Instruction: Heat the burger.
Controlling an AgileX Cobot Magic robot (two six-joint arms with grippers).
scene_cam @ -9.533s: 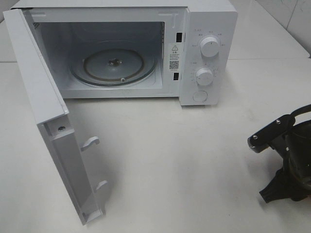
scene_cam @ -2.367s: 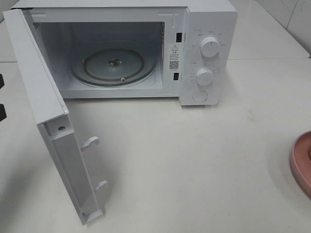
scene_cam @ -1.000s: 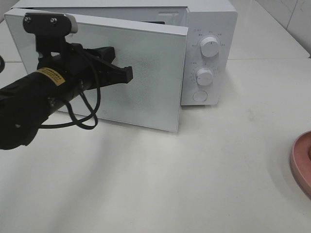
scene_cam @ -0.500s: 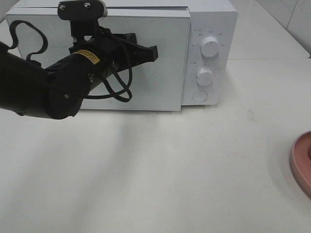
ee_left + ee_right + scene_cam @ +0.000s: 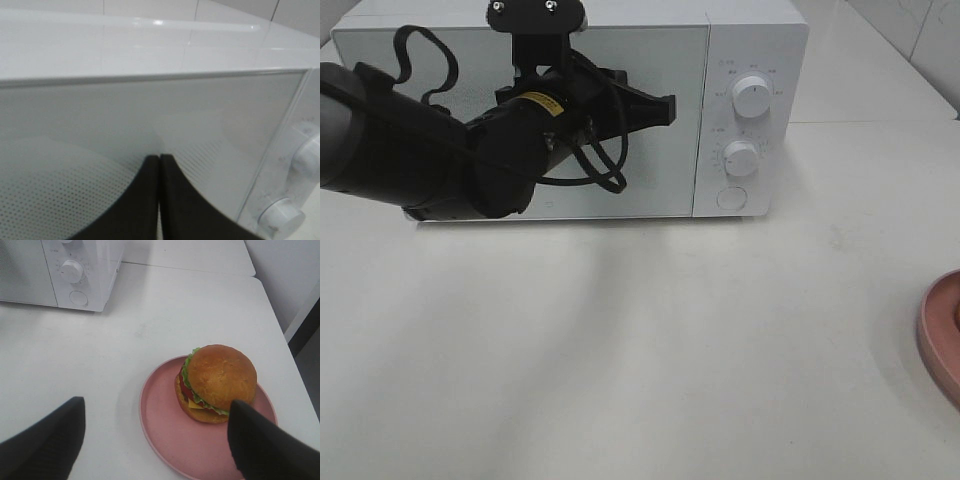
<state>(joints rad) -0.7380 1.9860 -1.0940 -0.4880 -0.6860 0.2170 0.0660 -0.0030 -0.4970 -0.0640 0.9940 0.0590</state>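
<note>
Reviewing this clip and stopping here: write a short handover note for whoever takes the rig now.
Left gripper: shut, empty, tips against the closed microwave door.
Right gripper: open, empty, above the pink plate.
Burger: on the plate, on the table right of the microwave, not inside it.
Done: burger taken out of the microwave and back on the plate; door is shut.
Left: only to draw the left arm back from the door.

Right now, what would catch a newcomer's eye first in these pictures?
The big black left arm, its shut fingers pressed against the closed door of the white microwave. Then the burger, sitting on a pink plate on the table, outside the microwave, with the right fingers open above it.
</note>
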